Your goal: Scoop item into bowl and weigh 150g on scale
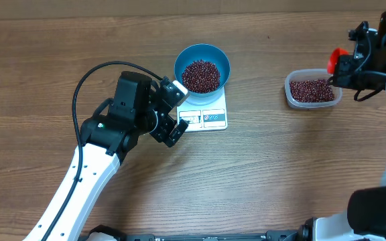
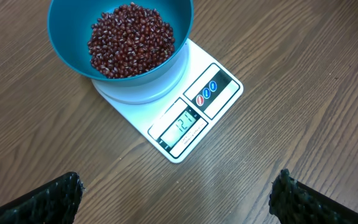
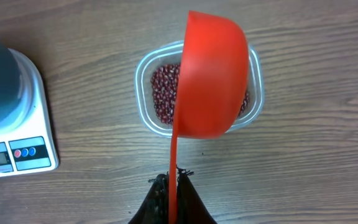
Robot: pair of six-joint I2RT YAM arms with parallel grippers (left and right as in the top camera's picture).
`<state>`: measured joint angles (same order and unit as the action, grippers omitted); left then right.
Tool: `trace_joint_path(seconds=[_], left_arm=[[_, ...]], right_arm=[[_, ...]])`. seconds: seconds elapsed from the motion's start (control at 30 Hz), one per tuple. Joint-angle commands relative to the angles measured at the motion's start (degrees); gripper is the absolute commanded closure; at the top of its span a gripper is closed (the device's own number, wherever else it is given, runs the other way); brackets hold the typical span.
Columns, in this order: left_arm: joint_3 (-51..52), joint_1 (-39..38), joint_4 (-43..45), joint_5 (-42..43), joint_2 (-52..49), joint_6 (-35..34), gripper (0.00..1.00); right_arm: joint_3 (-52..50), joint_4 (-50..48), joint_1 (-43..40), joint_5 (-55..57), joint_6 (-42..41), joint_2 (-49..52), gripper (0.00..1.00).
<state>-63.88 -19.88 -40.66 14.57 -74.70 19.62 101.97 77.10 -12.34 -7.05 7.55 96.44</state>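
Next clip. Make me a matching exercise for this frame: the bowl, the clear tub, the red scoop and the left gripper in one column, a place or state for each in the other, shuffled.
Things:
1. blue bowl
2. clear tub
3. red scoop
4. left gripper

Places or states:
A. open, empty, facing the scale
B. handle clamped in the right gripper
C. standing on the scale, holding beans
D. standing apart from the scale, holding beans

Pairs: 1-C, 2-D, 3-B, 4-A
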Motion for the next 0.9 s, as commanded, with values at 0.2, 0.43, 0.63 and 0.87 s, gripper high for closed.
trace_joint_path(seconds=[0.2,0.43,0.63,0.87], left_arm=[[0.13,-0.39,0.20,0.26,-0.22,-0.55,0.00],[0.13,-0.39,0.20,0.26,-0.22,-0.55,0.01],[0.13,-0.39,0.20,0.26,-0.22,-0.55,0.00],[0.13,-0.39,0.20,0.26,-0.22,-0.55,0.00]], right_arm=[[-0.04,-0.04,-0.17,1.07,0.37,2.14,0.96],[-0.04,-0.20,-0.17,0.98,2.32,4.50,0.96],[-0.04,0.81,-0.17,0.98,3.82,7.78,0.96],[-0.04,1.14,-0.17,0.87,6.14,9.57,0.96]])
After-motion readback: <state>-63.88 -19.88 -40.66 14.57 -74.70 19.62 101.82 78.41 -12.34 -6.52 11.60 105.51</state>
